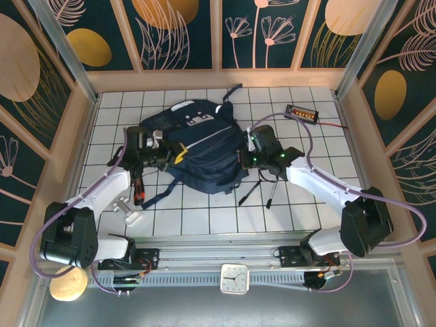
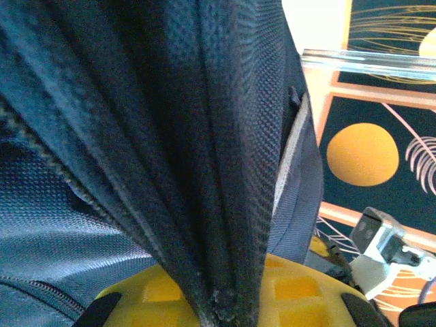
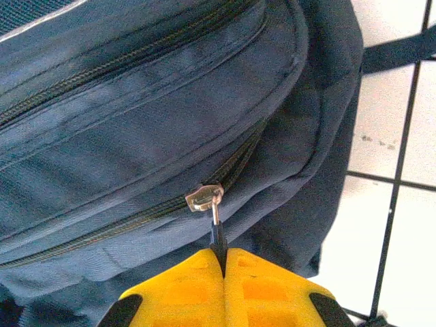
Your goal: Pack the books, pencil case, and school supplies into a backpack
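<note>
The navy backpack lies in the middle of the tiled table. My left gripper is at its left side, shut on a bunched fold of dark backpack fabric that runs down between the yellow fingers. On the backpack's right side, my right gripper is shut on the dark zipper pull, just below the silver slider of a closed zipper. Two slim dark pens lie on the tiles in front of the right gripper. The books and pencil case are out of view.
A black box with orange lights and its cable sit at the back right. A small silver object lies near the left arm. Loose dark straps trail from the backpack's front left. Wooden walls ring the table.
</note>
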Available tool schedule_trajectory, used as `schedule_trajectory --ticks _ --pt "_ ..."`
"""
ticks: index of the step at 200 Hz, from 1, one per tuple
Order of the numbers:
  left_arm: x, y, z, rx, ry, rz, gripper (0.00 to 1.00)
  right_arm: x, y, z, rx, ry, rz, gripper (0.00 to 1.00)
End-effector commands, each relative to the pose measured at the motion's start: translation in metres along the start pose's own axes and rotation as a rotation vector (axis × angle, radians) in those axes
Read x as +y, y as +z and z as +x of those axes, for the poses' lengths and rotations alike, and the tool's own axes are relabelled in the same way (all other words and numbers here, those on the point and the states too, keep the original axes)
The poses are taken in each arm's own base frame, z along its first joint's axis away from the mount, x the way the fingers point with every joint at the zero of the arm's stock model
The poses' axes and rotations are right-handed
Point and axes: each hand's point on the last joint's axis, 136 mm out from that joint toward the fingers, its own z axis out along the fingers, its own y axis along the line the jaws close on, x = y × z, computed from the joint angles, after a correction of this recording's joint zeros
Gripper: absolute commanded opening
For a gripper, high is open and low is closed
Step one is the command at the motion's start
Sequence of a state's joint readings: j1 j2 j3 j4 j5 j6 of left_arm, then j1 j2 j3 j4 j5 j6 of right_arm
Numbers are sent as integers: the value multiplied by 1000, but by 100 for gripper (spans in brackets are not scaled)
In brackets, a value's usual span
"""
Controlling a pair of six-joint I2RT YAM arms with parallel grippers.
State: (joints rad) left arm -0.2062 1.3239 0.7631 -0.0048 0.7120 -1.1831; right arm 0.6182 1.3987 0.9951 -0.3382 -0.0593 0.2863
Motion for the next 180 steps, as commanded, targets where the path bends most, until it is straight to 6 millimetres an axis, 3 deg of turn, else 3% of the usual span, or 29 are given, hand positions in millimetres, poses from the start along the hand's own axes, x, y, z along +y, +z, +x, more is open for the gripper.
schedule_trajectory --ticks 1,44,80,136,138,148,164,180 --pt "1 -18 -29 -103 76 18 7 -23 1 6 69 -56 98 0" --pt "-11 -13 -36 -79 107 40 7 2 5 -10 59 -33 -9 0" --pt "-6 -11 -41 -72 128 14 9 15 4 -16 47 -30 -37 0" --pt "33 -34 -96 -147 176 -167 9 10 -8 -18 27 -62 25 0" --pt "26 -36 -101 -157 190 -159 9 10 -9 -19 26 -62 24 0" --pt "20 -40 -108 -169 210 -153 12 14 -9 -21 28 -64 13 0" --pt "10 -40 -112 -169 234 -135 30 25 -5 -24 29 -54 -18 0" --pt "4 -41 -111 -170 249 -117 34 42 3 -24 36 -44 -60 0"
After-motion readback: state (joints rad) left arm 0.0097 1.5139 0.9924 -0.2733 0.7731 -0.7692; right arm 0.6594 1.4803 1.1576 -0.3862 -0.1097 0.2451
